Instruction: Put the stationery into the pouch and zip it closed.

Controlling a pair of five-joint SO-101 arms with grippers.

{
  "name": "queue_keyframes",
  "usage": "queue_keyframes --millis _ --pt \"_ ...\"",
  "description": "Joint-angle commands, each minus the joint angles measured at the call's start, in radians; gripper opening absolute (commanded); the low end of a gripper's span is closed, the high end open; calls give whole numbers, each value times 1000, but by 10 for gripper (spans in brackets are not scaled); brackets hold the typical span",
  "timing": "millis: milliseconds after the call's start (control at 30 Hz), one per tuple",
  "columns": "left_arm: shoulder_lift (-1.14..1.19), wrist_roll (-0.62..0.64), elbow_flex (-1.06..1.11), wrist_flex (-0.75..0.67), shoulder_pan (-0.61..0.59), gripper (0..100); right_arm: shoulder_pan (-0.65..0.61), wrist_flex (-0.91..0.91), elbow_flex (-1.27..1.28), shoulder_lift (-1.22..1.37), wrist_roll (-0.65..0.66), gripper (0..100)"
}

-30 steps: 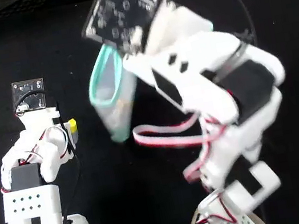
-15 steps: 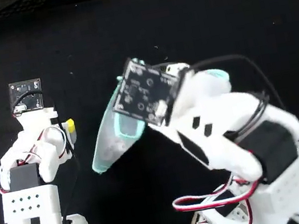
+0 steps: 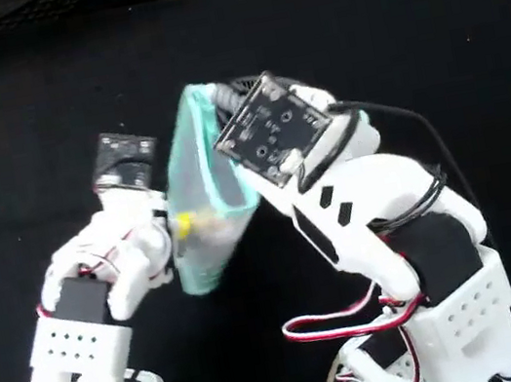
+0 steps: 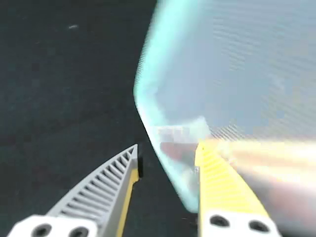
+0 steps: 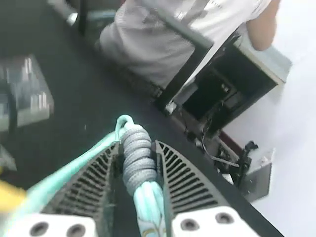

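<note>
A mesh pouch (image 3: 200, 201) with a teal rim hangs above the black table (image 3: 38, 81), and pale items show through its lower part. My right gripper (image 5: 137, 148) is shut on the grey cord (image 5: 136, 163) and teal rim at the pouch's top end. My left gripper (image 4: 168, 153) is open at the pouch's lower corner (image 4: 185, 192). The teal rim runs between its grey finger (image 4: 113, 182) and yellow finger (image 4: 222, 192). In the high view the left gripper (image 3: 178, 226) touches the pouch's left side.
The right arm (image 3: 379, 219) rises beside the pouch, with the left arm (image 3: 87, 300) leaning in from the other side. The table farther off is bare. Both arm bases stand at the front edge.
The right arm dropped the pouch low, then swung it upright again near the middle. The left arm moved right and forward until its open gripper reached the pouch's lower side.
</note>
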Motion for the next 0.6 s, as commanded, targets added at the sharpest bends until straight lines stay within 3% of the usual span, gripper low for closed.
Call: queue_keyframes --millis 0,133,333,567 --pt "0 8 -68 5 114 199 15 -72 -111 45 -57 11" --pt "0 8 -116 3 165 199 17 -48 -245 151 -94 11" --pt "0 8 -128 11 154 202 11 143 -444 219 -100 11" --pt "-107 2 -154 71 -58 204 11 319 -495 217 -91 12"
